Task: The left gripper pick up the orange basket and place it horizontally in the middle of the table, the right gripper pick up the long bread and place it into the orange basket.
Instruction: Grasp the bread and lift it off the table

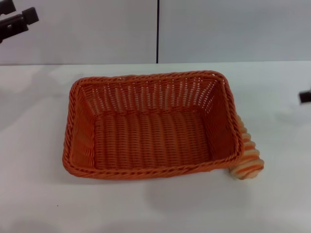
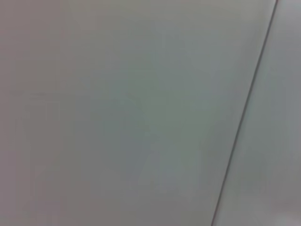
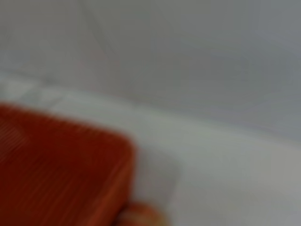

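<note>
Orange basket beside long bread, unlabelled.

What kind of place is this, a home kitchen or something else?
Probably a lab or test bench, not a kitchen. A bare white table stands against plain grey wall panels, holding only an orange basket and a long bread. The left gripper waits at the edge while the right gripper moves.

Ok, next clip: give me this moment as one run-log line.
orange basket: mid-table, empty | long bread: on table against basket's right side, outside | left claw: raised far-left | right claw: at right edge, off bread
</note>
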Controlling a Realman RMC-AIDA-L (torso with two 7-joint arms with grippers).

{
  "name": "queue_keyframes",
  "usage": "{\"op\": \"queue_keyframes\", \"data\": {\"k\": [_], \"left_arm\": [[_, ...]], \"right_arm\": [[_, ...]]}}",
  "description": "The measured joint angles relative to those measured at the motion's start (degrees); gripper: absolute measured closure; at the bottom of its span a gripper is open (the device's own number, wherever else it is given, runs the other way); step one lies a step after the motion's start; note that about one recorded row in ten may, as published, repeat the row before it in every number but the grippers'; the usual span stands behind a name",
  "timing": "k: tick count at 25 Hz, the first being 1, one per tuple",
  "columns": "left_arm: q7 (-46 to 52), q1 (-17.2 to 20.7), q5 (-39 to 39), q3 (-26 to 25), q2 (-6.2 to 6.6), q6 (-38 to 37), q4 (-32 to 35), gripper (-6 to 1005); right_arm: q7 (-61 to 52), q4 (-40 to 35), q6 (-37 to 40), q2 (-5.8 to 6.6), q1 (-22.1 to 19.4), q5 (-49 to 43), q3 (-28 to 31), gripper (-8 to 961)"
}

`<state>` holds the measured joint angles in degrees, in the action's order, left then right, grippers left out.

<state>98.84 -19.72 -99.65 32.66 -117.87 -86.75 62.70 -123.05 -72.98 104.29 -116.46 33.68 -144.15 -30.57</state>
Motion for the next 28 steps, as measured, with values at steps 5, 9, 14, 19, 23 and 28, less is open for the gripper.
{"op": "queue_keyframes", "data": {"k": [5, 9, 14, 19, 23, 28], "left_arm": [[-9.64, 2.82, 5.78, -0.07, 0.01, -1.86, -4.37, 177], [-16.97, 5.84, 10.89, -0.22, 0.01, -3.20, -8.13, 178], [-19.10, 7.35, 11.38, -0.27, 0.01, -3.23, -8.63, 178], [-19.95, 7.89, 11.44, -0.30, 0.01, -3.27, -8.71, 179], [-20.92, 7.93, 11.51, -0.31, 0.01, -3.28, -8.80, 179], [-21.53, 7.61, 11.59, -0.32, 0.01, -3.01, -8.90, 179]], "right_arm": [[-10.31, 1.67, 4.64, -0.03, 2.98, -3.53, -8.77, 397], [-16.18, 3.30, 4.66, -0.40, 3.44, -4.61, -15.66, 397], [-17.44, 10.02, 1.37, -1.13, 5.00, -5.07, -17.91, 397], [-17.27, 18.62, -4.65, -1.63, 6.74, -4.90, -20.49, 397], [-17.26, 21.84, -7.15, -1.67, 7.56, -4.87, -21.04, 397], [-17.24, 25.92, -10.85, -1.64, 8.77, -5.08, -21.43, 397]]}}
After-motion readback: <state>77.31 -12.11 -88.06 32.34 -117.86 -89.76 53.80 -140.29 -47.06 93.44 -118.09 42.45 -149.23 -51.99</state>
